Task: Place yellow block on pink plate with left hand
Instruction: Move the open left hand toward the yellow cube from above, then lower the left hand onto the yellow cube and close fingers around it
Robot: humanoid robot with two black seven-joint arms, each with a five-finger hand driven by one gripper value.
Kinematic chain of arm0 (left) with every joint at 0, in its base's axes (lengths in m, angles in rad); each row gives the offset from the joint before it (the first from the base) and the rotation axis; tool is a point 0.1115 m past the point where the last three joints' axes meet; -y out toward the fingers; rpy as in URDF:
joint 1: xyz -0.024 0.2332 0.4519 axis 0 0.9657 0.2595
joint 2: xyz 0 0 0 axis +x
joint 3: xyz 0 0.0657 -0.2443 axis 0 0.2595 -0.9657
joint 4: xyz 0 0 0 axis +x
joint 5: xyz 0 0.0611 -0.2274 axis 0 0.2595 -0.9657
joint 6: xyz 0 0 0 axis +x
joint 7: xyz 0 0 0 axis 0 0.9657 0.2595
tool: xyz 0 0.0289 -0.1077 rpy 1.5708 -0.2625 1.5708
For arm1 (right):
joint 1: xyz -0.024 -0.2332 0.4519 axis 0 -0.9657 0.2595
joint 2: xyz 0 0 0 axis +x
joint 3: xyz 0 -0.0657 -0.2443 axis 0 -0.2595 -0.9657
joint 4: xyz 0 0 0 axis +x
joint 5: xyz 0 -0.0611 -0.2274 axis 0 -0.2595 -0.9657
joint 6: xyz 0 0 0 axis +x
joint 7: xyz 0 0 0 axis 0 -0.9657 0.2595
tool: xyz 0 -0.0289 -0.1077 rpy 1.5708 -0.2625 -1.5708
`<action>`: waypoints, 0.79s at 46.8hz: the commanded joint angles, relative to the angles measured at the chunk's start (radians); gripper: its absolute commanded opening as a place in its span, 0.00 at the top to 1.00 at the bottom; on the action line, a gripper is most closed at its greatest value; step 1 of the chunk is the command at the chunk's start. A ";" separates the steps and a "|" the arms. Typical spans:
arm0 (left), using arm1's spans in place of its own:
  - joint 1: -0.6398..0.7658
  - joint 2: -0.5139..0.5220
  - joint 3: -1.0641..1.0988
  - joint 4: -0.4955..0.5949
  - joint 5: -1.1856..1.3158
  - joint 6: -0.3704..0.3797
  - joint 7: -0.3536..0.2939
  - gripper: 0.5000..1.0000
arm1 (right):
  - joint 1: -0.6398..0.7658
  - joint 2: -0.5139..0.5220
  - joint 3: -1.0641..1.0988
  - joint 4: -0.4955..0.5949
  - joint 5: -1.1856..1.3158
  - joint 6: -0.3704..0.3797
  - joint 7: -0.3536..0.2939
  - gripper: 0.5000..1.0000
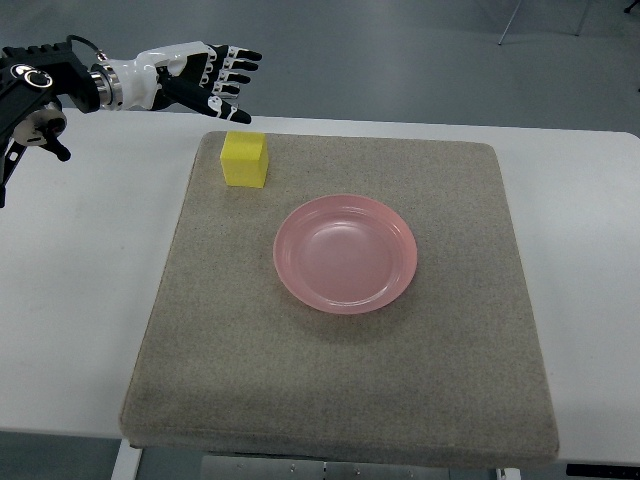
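A yellow block (244,159) stands on the grey mat (340,380) near its far left corner. A pink plate (345,253), with nothing in it, lies in the middle of the mat, to the right of and nearer than the block. My left hand (218,80) reaches in from the upper left and hovers beyond the block, over the table's far edge. Its fingers are spread and hold nothing. A clear gap separates the hand from the block. The right arm does not show.
The mat lies on a white table (80,300). Grey floor lies beyond the table's far edge, with chair legs (510,25) at the top right.
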 commanded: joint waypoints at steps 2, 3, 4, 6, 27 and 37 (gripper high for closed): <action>-0.008 0.001 0.000 -0.042 0.089 0.000 -0.003 0.01 | 0.000 0.000 0.000 0.000 0.000 0.000 0.000 0.15; -0.008 0.003 0.000 -0.050 0.095 0.000 -0.003 0.01 | 0.000 0.000 0.000 0.000 0.000 0.000 0.000 0.15; -0.010 0.004 0.000 -0.056 0.102 0.000 -0.001 0.01 | 0.000 0.000 0.000 0.000 0.000 0.000 0.000 0.15; -0.017 0.011 0.002 -0.064 0.130 0.000 -0.001 0.01 | 0.000 0.000 0.000 0.000 0.000 0.000 0.000 0.15; -0.073 -0.022 0.091 -0.118 0.759 0.059 -0.001 0.01 | 0.000 0.000 0.000 0.000 0.000 0.000 0.000 0.15; -0.074 -0.071 0.246 -0.087 0.776 0.212 0.004 0.01 | 0.000 0.000 0.000 0.000 0.000 0.000 0.000 0.15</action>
